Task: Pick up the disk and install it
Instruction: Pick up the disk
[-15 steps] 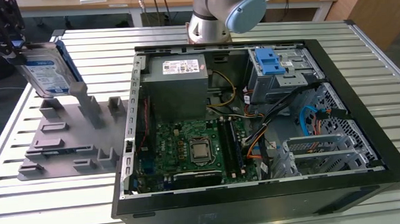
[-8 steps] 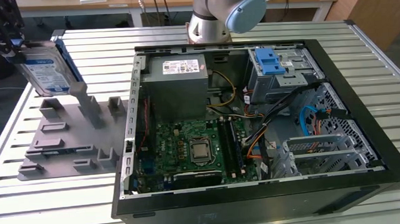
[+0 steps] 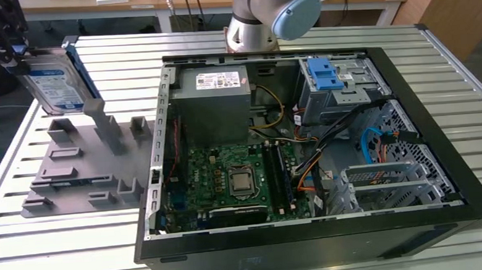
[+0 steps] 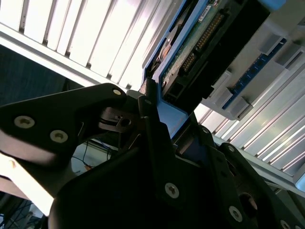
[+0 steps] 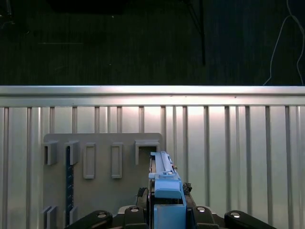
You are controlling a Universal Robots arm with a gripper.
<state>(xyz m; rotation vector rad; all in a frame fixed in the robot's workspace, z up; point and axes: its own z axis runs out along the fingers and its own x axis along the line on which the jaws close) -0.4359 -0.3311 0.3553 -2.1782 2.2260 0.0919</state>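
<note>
**Desk:** Where's the disk right now?

**Operator:** I have the disk (image 3: 55, 86) in the gripper (image 3: 11, 55), up at the exterior view's left, off to the side of the open computer case (image 3: 313, 245). It hangs tilted over the far end of the grey fixture plate (image 3: 78, 174), label side facing the camera. Its lower corner is just beside 1 of the plate's upright posts (image 3: 101, 117); I cannot tell whether they touch.

**Desk:** And the jaws?

**Operator:** Drawn in narrow and clamped on the disk. In the second wrist view I see the 2 fingers (image 4: 157, 148) pinching its blue side rail (image 4: 169, 117), with the connector edge of the disk (image 4: 205, 43) sticking out past them. In the first wrist view the disk (image 5: 164, 181) stands edge-on, rising out of the gripper (image 5: 167, 212), with the fixture plate (image 5: 100, 200) and the slatted metal table (image 5: 238, 143) beyond it.

**Desk:** What's inside the case?

**Operator:** From the exterior view I see the grey power supply (image 3: 215, 111) at the back, the green motherboard (image 3: 226, 179) below it, and a metal drive cage (image 3: 346, 89) with a blue latch (image 3: 327, 78) at the back toward the exterior view's right. The disk is well apart from that cage. The arm's base (image 3: 256, 20) stands behind the case.
</note>
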